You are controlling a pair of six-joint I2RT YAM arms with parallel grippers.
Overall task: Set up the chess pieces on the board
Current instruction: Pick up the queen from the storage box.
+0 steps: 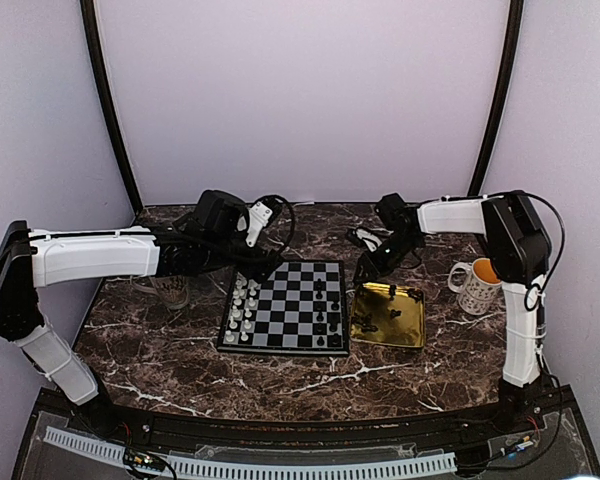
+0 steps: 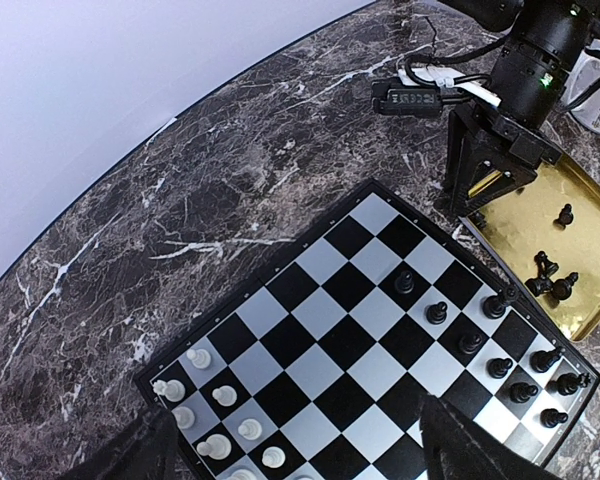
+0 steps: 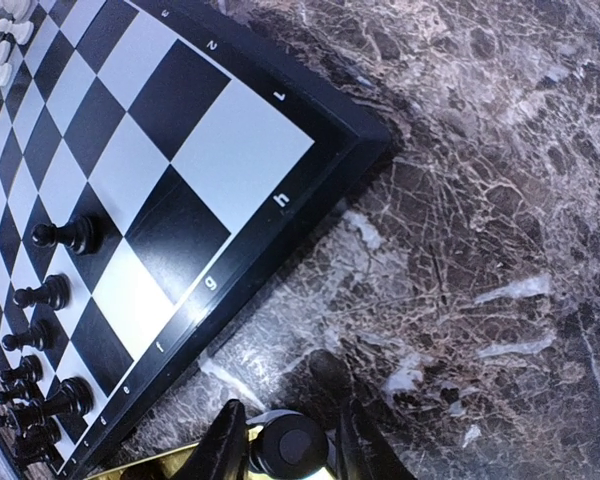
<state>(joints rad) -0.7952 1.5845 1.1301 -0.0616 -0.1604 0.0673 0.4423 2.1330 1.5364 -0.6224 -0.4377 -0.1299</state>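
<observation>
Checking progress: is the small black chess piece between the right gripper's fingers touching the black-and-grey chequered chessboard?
Apart. In the right wrist view, brown marble shows between the gripped black chess piece and the chessboard rim.

The small flat square chessboard with black and pale grey chequers [image 3: 320, 165] carries pale marks on its thin black rim: the letters h, g, f and e along its right edge, and the digits 1 and 2 along its far edge. Nothing else is legible
</observation>
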